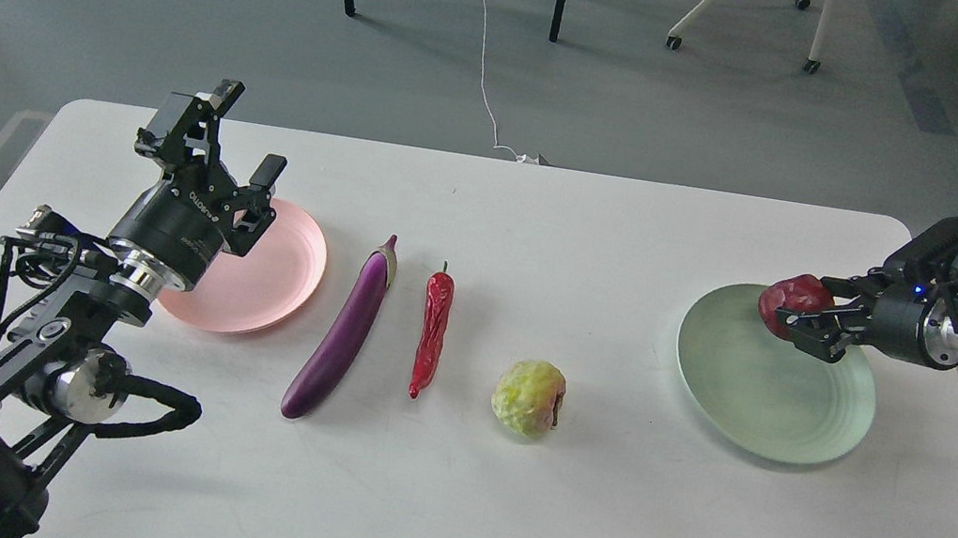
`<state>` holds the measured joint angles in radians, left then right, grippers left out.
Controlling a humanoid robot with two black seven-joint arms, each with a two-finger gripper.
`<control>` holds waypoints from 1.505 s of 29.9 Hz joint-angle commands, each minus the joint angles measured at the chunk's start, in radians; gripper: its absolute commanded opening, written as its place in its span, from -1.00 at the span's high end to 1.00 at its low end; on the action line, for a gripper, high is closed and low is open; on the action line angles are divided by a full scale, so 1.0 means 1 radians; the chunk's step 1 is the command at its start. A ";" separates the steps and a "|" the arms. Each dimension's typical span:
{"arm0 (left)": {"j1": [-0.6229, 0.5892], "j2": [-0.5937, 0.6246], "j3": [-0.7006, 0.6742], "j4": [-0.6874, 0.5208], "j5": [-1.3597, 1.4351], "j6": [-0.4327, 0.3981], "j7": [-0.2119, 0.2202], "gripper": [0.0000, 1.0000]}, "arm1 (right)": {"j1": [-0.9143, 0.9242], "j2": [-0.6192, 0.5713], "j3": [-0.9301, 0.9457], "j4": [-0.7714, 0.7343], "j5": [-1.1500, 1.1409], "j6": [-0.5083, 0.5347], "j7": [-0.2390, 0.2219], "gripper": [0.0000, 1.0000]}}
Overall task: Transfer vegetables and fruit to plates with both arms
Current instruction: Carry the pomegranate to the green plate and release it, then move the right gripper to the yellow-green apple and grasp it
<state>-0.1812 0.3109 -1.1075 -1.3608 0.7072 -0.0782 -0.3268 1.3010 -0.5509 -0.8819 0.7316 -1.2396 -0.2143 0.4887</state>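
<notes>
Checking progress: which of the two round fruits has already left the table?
The dark red fruit, resting on the green plate at the right gripper; the yellow-green fruit lies on the table.

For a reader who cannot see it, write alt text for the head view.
The robot's right hand is at a dark red fruit on a pale green plate on a white table, while its open left hand hovers over an empty pink plate. Between the plates lie a purple eggplant, a red chili pepper and a yellow-green fruit.

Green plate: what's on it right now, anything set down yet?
The dark red fruit rests on the green plate; the plate's visible surface is otherwise bare. The right claw is at the fruit near the plate's far rim, hiding a small part of that edge.
</notes>
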 commanded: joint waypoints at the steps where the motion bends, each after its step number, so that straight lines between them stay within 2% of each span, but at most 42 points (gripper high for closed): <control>1: -0.001 0.001 0.000 0.000 0.000 0.000 0.000 -0.96 | 0.003 -0.001 0.003 0.009 0.000 -0.002 0.000 -0.89; 7: -0.001 0.002 0.000 0.000 0.000 0.000 0.000 -0.96 | 0.050 0.002 0.023 0.046 0.002 -0.002 0.000 -0.97; 18: -0.003 0.002 -0.002 -0.001 0.000 0.000 0.000 -0.96 | 0.268 -0.041 0.066 0.446 0.012 0.003 0.000 -0.97; 23: -0.001 0.004 -0.002 -0.007 0.002 0.000 0.000 -0.96 | 0.279 0.014 0.058 0.597 0.061 0.001 0.000 -0.97; 31: 0.005 0.013 -0.002 -0.017 0.002 0.000 0.000 -0.96 | 0.271 0.207 0.023 0.531 0.078 -0.002 0.000 -0.97; 36: 0.005 0.027 -0.002 -0.021 0.002 0.000 0.000 -0.96 | 0.276 0.330 -0.072 0.459 0.078 -0.002 0.000 -0.96; 45: 0.008 0.036 -0.006 -0.023 0.000 0.000 -0.003 -0.96 | 0.276 0.431 -0.112 0.410 0.078 -0.004 0.000 -0.96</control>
<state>-0.1741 0.3462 -1.1122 -1.3834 0.7082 -0.0782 -0.3280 1.5781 -0.1397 -0.9779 1.1518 -1.1612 -0.2163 0.4887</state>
